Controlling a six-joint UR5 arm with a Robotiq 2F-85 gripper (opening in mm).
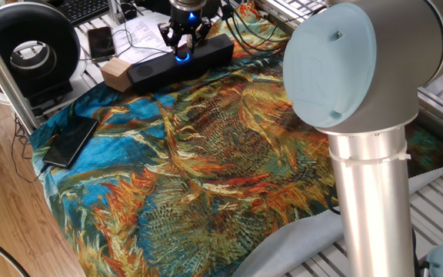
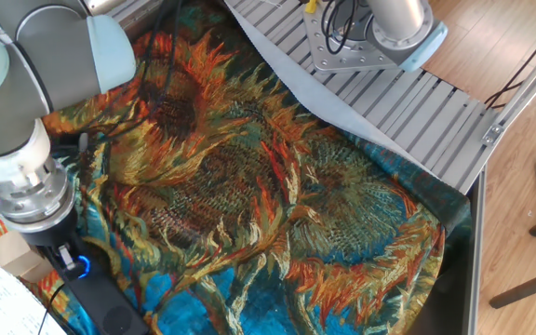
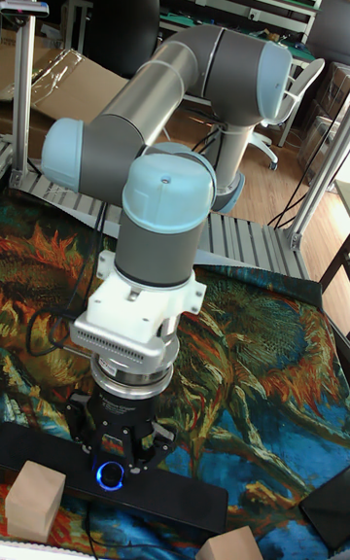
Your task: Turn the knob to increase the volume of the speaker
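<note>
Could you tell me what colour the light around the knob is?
Blue; the knob glows clearest in the tall fixed view.

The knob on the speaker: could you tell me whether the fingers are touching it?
Cannot tell. In the tall fixed view the fingers flank the glowing knob on the speaker, but neither contact nor a gap shows plainly.

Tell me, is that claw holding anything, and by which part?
The claw sits around the blue-lit knob on the speaker, fingers at its rim. Whether they actually squeeze it cannot be told.
</note>
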